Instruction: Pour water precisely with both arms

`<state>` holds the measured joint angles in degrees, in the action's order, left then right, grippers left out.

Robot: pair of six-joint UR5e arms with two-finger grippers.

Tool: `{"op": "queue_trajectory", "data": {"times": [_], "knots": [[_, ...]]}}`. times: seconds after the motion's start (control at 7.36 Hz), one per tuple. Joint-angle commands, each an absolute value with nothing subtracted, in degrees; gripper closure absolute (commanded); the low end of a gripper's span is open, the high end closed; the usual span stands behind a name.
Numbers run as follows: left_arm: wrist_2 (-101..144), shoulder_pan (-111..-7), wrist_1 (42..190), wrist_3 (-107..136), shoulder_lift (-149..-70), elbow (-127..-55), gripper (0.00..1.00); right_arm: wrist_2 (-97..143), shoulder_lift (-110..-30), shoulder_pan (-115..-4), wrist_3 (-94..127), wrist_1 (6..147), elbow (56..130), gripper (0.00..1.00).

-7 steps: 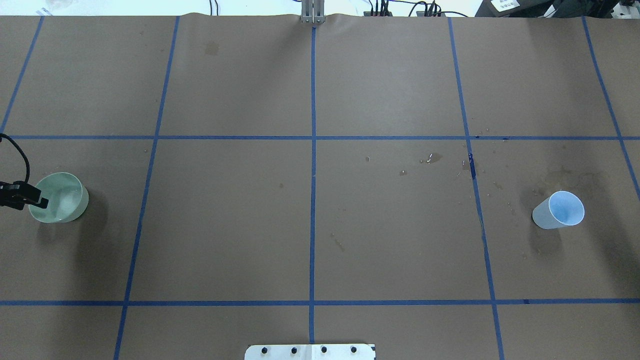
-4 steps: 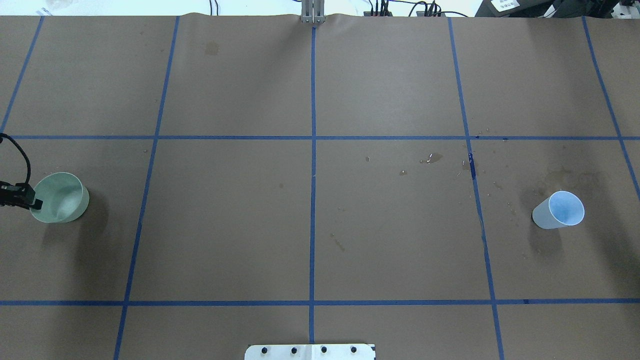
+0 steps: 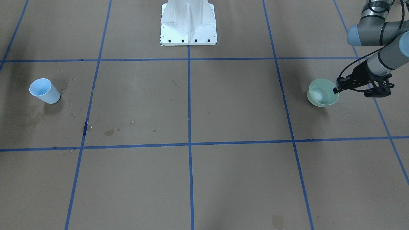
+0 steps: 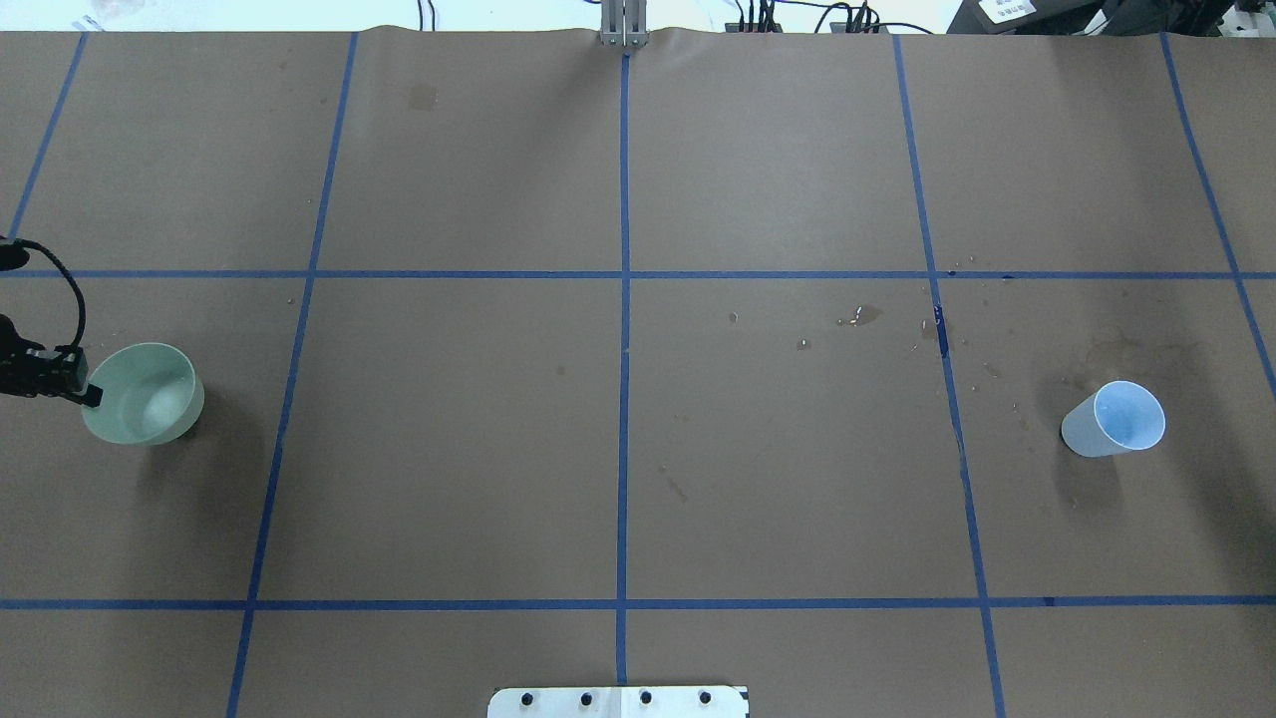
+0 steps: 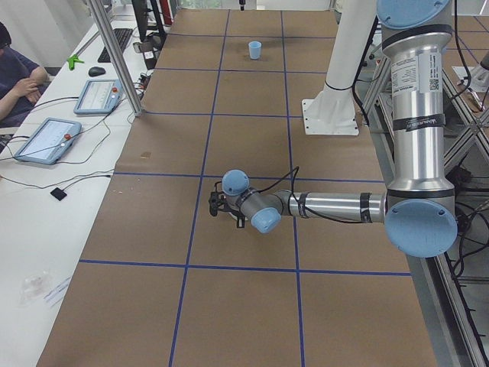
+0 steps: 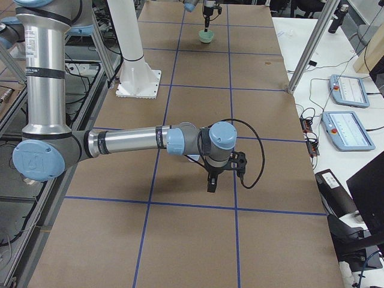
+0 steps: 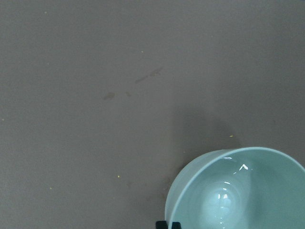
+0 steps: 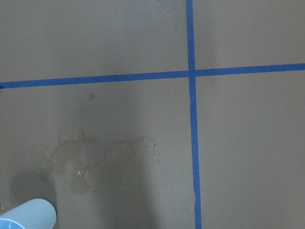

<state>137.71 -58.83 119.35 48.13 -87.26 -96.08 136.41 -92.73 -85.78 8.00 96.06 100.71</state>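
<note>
Fingertips of the left gripper (image 3: 335, 90) are pinching the rim of the green bowl (image 3: 322, 93) (jaws drawn together on it), and light is glinting in the bowl's bottom, just beyond them. The right gripper's fingers are standing apart; the blue cup (image 4: 1115, 419) is sitting near it.
</note>
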Motion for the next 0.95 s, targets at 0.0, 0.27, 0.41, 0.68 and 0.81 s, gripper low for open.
{"op": "queue_trajectory", "data": {"times": [0.0,0.27,0.41,0.68,0.81], "knots": [[138.3,-59.3,99.1,48.3,-97.9,-102.6,1.00,136.4,-92.5,-85.8,8.3,96.1,100.6,0.00],[138.3,-58.2,91.7,57.0,-110.3,-101.6,1.00,136.4,-92.6,-85.8,8.3,96.0,100.8,0.00],[137.9,-53.7,91.8,65.0,-117.4,-98.8,1.00,136.4,-92.5,-85.8,8.2,96.0,100.8,0.00],[131.0,-45.0,92.7,75.0,-128.4,-91.7,1.00,136.3,-92.4,-85.8,8.1,96.0,100.8,0.00],[128.0,-42.5,94.4,78.6,-132.5,-87.7,1.00,136.4,-92.4,-85.8,8.1,96.0,100.8,0.00]]}}
